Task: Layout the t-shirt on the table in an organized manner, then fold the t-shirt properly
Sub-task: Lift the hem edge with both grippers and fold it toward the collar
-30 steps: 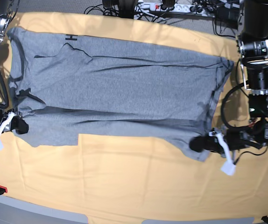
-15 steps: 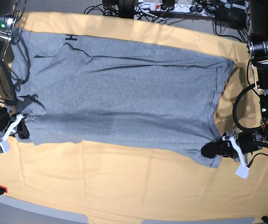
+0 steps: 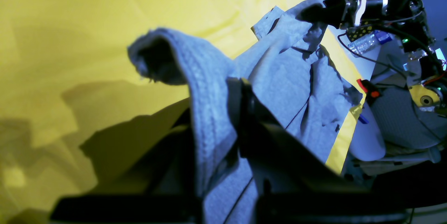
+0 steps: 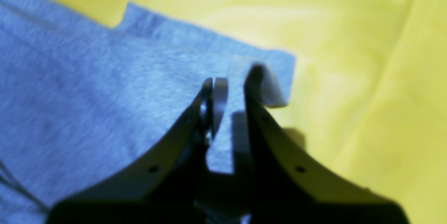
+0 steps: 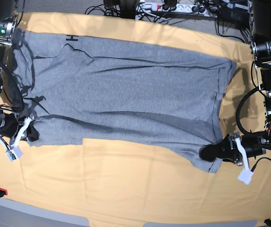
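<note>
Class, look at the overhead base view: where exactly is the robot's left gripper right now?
In the base view the left gripper sits at the right side, shut on the near right corner of the t-shirt, above the table.

Probably a robotics lab — power strip [image 5: 160, 6], tangled cables [image 5: 105, 9] behind table [image 5: 140, 189].

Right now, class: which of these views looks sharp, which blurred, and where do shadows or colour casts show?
Base view: sharp and evenly lit, t-shirt grey. Right wrist view: soft all over, right gripper a dark silhouette, cloth tinted blue. Left wrist view: left gripper blurred and black, its shadow dark on the table.
</note>
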Controlling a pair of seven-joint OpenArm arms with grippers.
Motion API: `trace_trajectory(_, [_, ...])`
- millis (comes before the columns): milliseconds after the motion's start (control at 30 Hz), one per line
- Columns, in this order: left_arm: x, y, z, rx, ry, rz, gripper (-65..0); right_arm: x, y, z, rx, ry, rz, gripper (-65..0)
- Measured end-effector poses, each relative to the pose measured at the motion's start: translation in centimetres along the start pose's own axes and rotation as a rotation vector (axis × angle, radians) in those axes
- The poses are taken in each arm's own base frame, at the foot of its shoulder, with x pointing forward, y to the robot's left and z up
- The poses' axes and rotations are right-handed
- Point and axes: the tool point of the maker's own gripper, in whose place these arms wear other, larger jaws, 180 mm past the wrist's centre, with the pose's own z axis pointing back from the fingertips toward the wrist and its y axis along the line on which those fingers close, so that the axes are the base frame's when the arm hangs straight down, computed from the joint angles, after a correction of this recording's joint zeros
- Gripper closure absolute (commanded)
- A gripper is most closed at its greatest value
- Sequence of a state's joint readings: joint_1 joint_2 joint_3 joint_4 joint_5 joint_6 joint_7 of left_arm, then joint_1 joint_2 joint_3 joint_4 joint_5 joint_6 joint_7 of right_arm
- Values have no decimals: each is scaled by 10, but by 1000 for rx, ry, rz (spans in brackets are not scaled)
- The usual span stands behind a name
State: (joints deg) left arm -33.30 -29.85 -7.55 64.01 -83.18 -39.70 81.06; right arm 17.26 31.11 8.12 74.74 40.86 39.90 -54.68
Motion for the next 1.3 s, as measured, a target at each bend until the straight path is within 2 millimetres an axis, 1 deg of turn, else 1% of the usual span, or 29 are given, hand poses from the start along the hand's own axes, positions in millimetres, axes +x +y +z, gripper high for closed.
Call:
trace_trajectory(67, [-2, 1, 1, 3, 3, 3, 0, 0, 4, 1, 25, 0, -17, 0])
trace_trajectory(167, [-2, 2, 4, 12, 6, 2, 0, -9, 6, 2, 40, 46, -25, 0])
trace_trajectory(233, [-1, 2, 5, 11, 5, -1, 0, -8, 6, 4, 48, 39, -32, 0])
trace_trajectory(400, [-5, 3, 5, 14, 11, 6, 0, -4, -14, 23, -9, 49, 13, 0])
trace_trajectory(467, [-9, 3, 5, 12, 16, 13, 0, -3, -17, 25, -16, 52, 16, 0])
trace_trajectory(567, [-19, 0, 4, 12, 30, 14, 0, -7, -14, 23, -8, 66, 12, 0])
trace_trajectory(633, [-26, -5, 2, 6, 47, 1, 0, -7, -13, 23, -3, 65, 9, 0])
trace_trajectory(733, [-32, -15, 1, -3, 64, -35, 0, -8, -6, 25, 42, 76, -14, 0])
trace_trajectory(900, [-46, -25, 12, 13, 116, -85, 0, -22, 1, 27, 81, 157, -28, 0])
trace_trajectory(1033, [-53, -28, 14, 14, 132, -89, 0, -25, 5, 28, 100, 176, -34, 0])
trace_trajectory(1167, [-69, -29, 12, 7, 151, -57, 0, -38, 12, 32, 141, 252, -42, 0])
trace_trajectory(1233, [-78, -29, 12, 5, 165, -41, 0, -39, 12, 33, 142, 258, -42, 0])
trace_trajectory(1300, [-79, -29, 12, 5, 166, -39, 0, -39, 12, 33, 142, 257, -42, 0])
